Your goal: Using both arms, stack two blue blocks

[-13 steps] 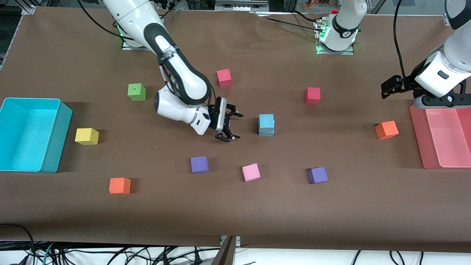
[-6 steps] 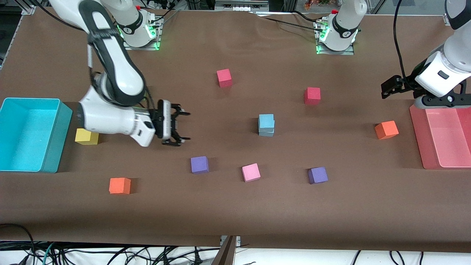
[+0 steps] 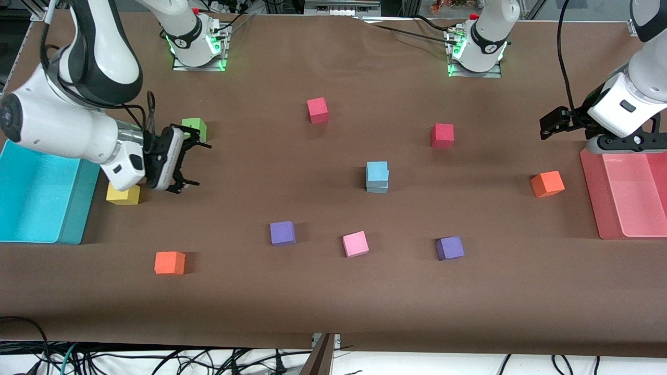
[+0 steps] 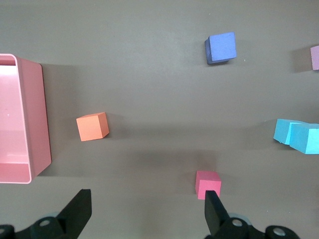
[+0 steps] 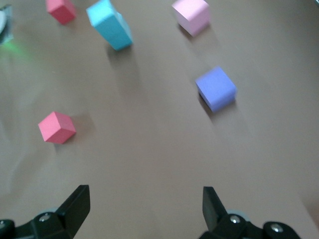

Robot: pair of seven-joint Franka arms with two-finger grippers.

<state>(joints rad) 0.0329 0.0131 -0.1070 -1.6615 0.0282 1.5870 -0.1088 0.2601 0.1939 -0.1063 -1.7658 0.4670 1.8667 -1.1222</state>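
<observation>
On the brown worktop (image 3: 333,302), the largest things are the two bins: the turquoise bin (image 3: 73,229) at the right arm's end and the pink tray (image 3: 591,192) at the left arm's end. Next in size are the arms. The right arm has pulled back from the blue stack, where its gripper was one second ago, and the right gripper (image 3: 188,162) now hangs near the turquoise bin, over the worktop between the green cube (image 3: 194,125) and the yellow cube (image 3: 124,195). Its jaws stand wide apart and hold nothing. The left arm waits as before, with the left gripper (image 3: 547,125) beside the pink tray, also spread open and empty.

The two blue blocks (image 3: 377,177) are far from the turquoise bin, near the middle of the worktop. One sits on top of the other, the upper one a little turned against the lower. The stack has not moved while the right arm went away, so I judge the stacking done and the release clean.

Around the stack lie the small cubes: two red cubes (image 3: 317,110) farther from the front camera, two purple cubes (image 3: 282,233) and one pink cube (image 3: 355,244) nearer to it, and two orange cubes (image 3: 547,183), one toward each end of the worktop.
</observation>
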